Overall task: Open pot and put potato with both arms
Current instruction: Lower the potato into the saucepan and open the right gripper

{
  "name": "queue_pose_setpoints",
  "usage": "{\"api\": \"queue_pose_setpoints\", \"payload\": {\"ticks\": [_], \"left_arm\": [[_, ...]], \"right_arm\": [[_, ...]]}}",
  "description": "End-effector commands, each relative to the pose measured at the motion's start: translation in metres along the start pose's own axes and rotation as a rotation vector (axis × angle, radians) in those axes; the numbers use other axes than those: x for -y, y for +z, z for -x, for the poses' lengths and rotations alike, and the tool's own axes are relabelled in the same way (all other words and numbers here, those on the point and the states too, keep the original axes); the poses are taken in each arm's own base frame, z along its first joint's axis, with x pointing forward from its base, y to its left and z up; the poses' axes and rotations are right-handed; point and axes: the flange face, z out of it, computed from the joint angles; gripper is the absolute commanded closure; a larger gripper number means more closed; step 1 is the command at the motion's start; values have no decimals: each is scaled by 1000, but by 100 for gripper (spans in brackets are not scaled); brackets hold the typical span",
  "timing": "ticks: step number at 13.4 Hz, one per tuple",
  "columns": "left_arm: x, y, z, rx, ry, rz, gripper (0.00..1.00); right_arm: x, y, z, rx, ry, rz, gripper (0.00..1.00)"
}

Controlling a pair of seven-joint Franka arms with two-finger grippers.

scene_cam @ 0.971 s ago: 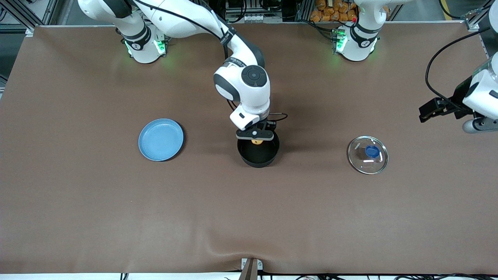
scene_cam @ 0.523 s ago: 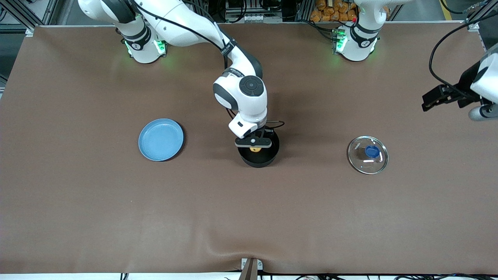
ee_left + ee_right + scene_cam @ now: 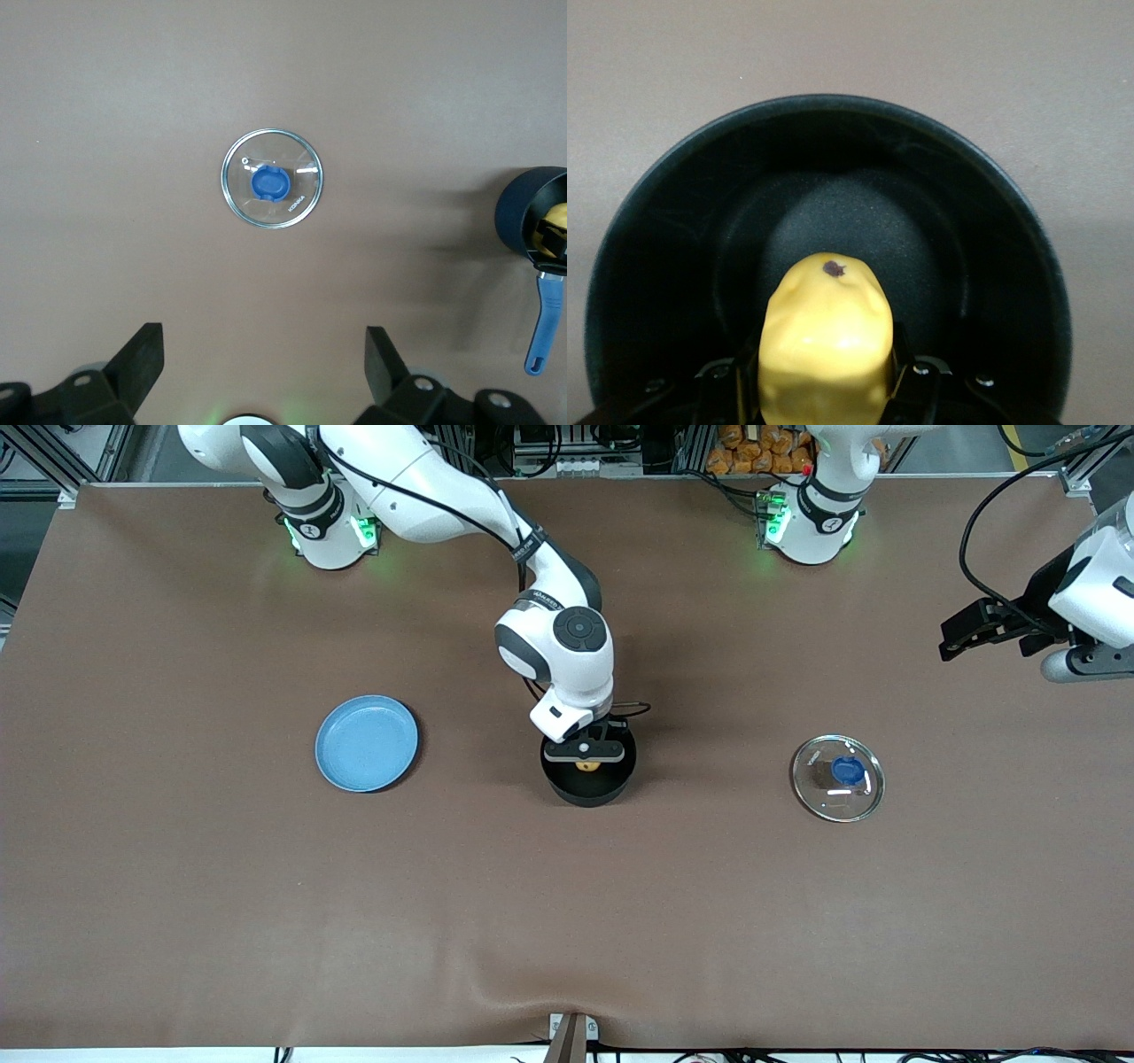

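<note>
Over the small round black saucepan (image 3: 588, 778), the right hand (image 3: 585, 760) pinches the firm, light oval yellow potato (image 3: 825, 350) at its middle, while the left hand (image 3: 264, 365) waits spread.

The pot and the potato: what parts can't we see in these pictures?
- Front view: the right gripper and its arm cover most of the potato and the pot's handle.
- Right wrist view: the potato's lower end is cut off by the picture's edge; the pot's handle is out of frame.
- Left wrist view: the pot is cut by the edge; the left gripper shows only its fingers.
</note>
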Motion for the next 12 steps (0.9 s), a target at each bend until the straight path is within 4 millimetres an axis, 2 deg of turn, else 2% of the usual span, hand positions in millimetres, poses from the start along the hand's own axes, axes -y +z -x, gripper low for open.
{"api": "queue_pose_setpoints", "payload": {"ticks": [1, 3, 4, 5, 6, 9, 12], "left_arm": [[2, -1, 1, 8, 8, 19, 0], [2, -1, 1, 8, 9, 20, 0], [2, 0, 1, 11, 9, 20, 0], [2, 1, 1, 11, 9, 20, 0], [2, 1, 1, 11, 9, 20, 0], [3, -1, 5, 11, 5, 17, 0], [0, -2, 7, 6, 13, 2, 0]], "right_arm": [[6, 4, -2, -26, -9, 2, 100], [6, 7, -1, -23, -7, 4, 79], [6, 8, -1, -24, -8, 4, 58], [6, 8, -1, -23, -7, 4, 54], [6, 8, -1, -23, -8, 4, 42], [5, 8, -2, -24, -7, 2, 40], [6, 5, -3, -27, -5, -1, 25]]}}
